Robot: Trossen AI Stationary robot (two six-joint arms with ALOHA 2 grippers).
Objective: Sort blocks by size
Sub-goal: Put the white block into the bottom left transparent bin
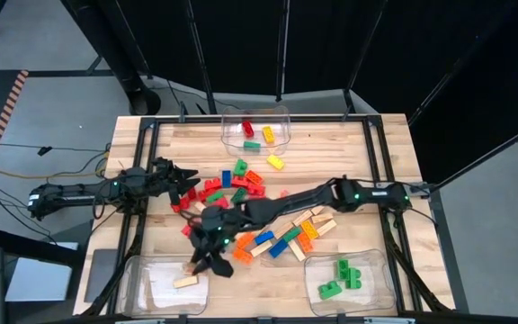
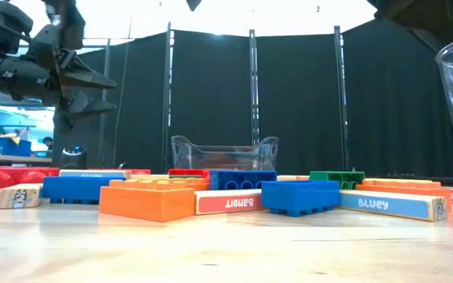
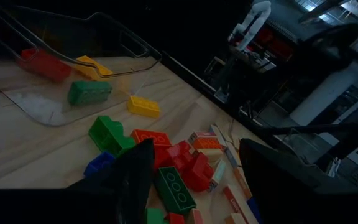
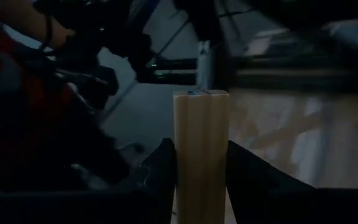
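Many blocks, red, green, blue, yellow and orange studded bricks and tan wooden bars, lie scattered on the middle of the table. They also show in the low view. My left gripper hangs open over the red bricks at the pile's left side, touching nothing, as the left wrist view shows. My right gripper reaches across the pile to the right corner of the near left bin. It is shut on a tan wooden bar. My right gripper pinches the wooden bar by its two long sides between its two fingers. The bar lies along the fingers, and its free end sticks out well past the fingertips. In the high view the gripper hides part of the bar.
A clear bin at the far edge holds red, green and yellow bricks. The near left bin holds one wooden bar. The near right bin holds green bricks. My right arm lies across the pile.
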